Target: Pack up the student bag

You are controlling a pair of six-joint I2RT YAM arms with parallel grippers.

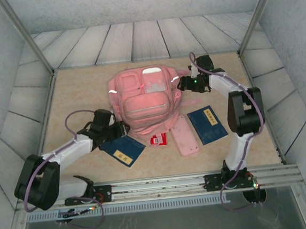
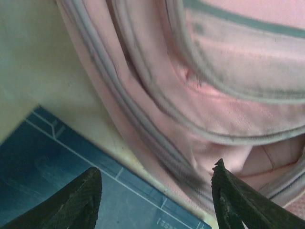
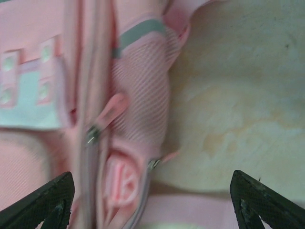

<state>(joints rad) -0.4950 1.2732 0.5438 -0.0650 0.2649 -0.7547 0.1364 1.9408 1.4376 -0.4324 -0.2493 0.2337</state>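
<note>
The student bag [image 1: 143, 99], a soft pink backpack, lies flat in the middle of the table with its front pockets up. My left gripper [image 1: 121, 129] sits at its lower left edge, over a blue book [image 1: 123, 151]. In the left wrist view the gripper [image 2: 155, 195] is open, with the bag's zip seams [image 2: 214, 95] and the book's corner [image 2: 71, 181] beneath it. My right gripper [image 1: 185, 84] is at the bag's right side. It [image 3: 151, 200] stands wide open above the bag's side pocket [image 3: 138, 95] and two zip pulls [image 3: 93, 133], holding nothing.
A second blue book [image 1: 207, 124], a flat pink pencil case [image 1: 185, 136] and a small red item [image 1: 158, 140] lie just in front of the bag. Bare tan tabletop [image 3: 238, 95] lies right of the bag. Grey walls enclose the table.
</note>
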